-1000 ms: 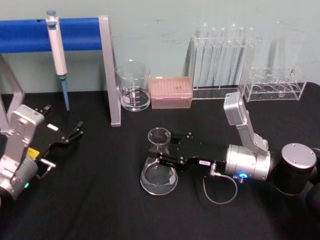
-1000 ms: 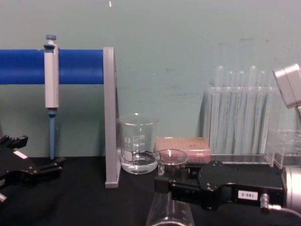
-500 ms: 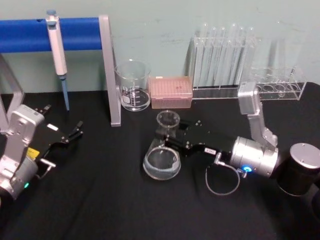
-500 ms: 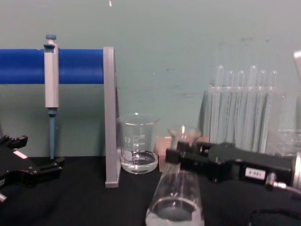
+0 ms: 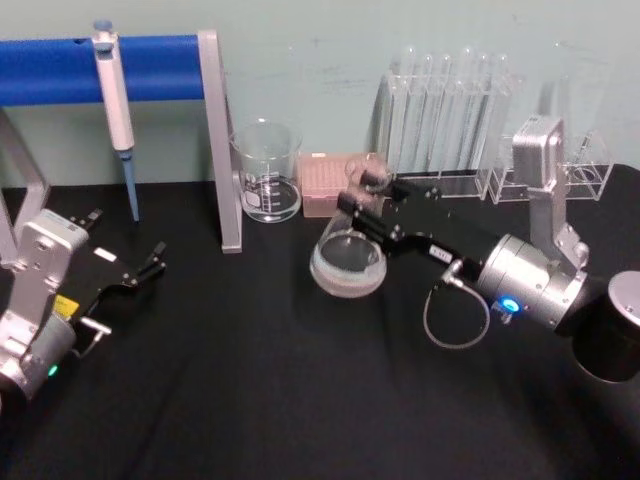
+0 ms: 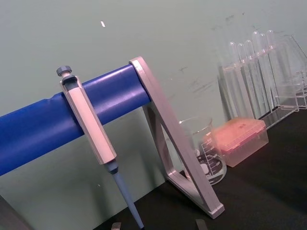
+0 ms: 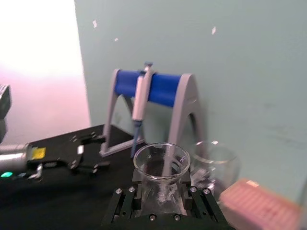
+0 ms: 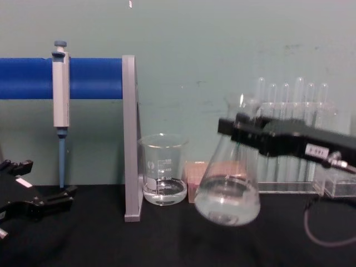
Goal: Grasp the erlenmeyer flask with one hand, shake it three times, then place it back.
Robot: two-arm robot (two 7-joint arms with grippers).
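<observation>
one erlenmeyer flask (image 8: 227, 194) aloft, tilted | right hand (image 8: 237, 129) clamps its neck | left gripper (image 5: 140, 270) open, far left

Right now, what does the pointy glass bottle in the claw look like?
The erlenmeyer flask is clear glass, cone-shaped, with a wide base, a narrow neck and a flared open rim. A little clear liquid sits in its bottom. It hangs tilted above the black table, nearer the robot than the beaker and pink box. The right claw is shut around its neck; nothing else touches it.
</observation>
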